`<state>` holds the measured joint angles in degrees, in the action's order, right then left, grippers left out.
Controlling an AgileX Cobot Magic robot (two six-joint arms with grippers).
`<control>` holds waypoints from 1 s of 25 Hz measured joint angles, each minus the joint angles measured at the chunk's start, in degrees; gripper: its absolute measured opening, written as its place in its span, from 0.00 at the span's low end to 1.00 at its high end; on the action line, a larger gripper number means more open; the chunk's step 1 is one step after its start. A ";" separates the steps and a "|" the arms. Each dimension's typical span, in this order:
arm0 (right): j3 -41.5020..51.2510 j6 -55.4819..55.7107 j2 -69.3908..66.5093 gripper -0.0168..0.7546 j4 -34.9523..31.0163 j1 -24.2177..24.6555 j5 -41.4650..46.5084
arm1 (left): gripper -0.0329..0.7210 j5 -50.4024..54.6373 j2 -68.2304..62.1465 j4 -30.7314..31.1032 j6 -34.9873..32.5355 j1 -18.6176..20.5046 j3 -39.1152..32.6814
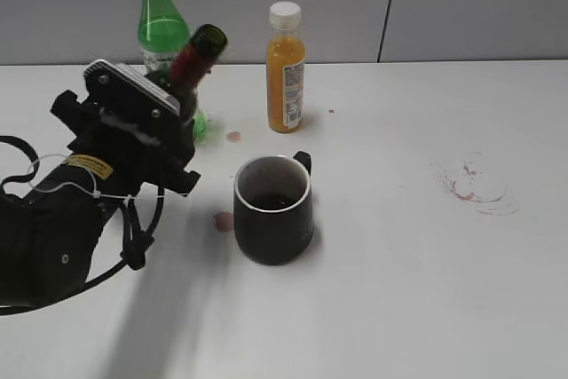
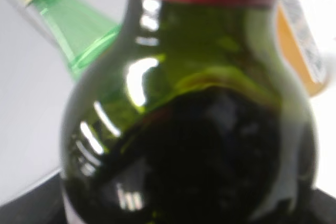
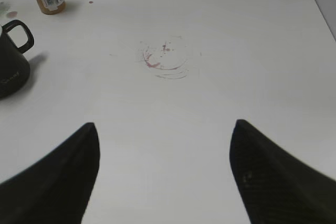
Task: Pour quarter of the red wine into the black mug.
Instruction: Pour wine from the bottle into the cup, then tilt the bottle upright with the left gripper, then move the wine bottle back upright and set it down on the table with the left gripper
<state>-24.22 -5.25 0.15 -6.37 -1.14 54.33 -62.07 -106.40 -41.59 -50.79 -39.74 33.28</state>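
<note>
Left gripper (image 1: 164, 135) holds the red wine (image 1: 197, 55) bottle around its body, jaws wide round the glass, neck tilted toward the black mug (image 1: 272, 210) just right on the tabletop (image 1: 399, 290); mug seems to hold dark liquid. Smooth, heavy, slippery glass, so grip low on the body. Right gripper (image 3: 164, 174) hangs open, empty.

Three bottles (image 1: 286, 68), one black mug (image 1: 273, 210).
</note>
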 joint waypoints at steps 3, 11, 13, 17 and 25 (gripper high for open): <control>0.00 0.00 0.00 0.78 0.00 0.00 0.00 | 0.78 -0.80 0.00 -2.78 7.77 0.00 0.00; 0.00 0.00 0.00 0.78 0.00 0.00 -0.04 | 0.78 -1.82 0.00 -5.28 24.39 1.68 0.00; 0.00 0.00 0.00 0.78 0.00 0.00 -0.04 | 0.78 -1.82 0.00 -4.87 27.51 3.01 0.00; 0.00 0.00 0.00 0.78 0.00 0.00 -0.04 | 0.78 -1.63 0.00 -0.91 33.07 7.03 0.00; 0.00 0.00 0.00 0.78 0.00 0.00 -0.04 | 0.78 0.53 0.00 14.96 41.00 17.64 0.00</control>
<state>-24.22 -5.25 0.15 -6.37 -1.14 54.28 -61.54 -106.40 -26.63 -9.79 -22.11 33.28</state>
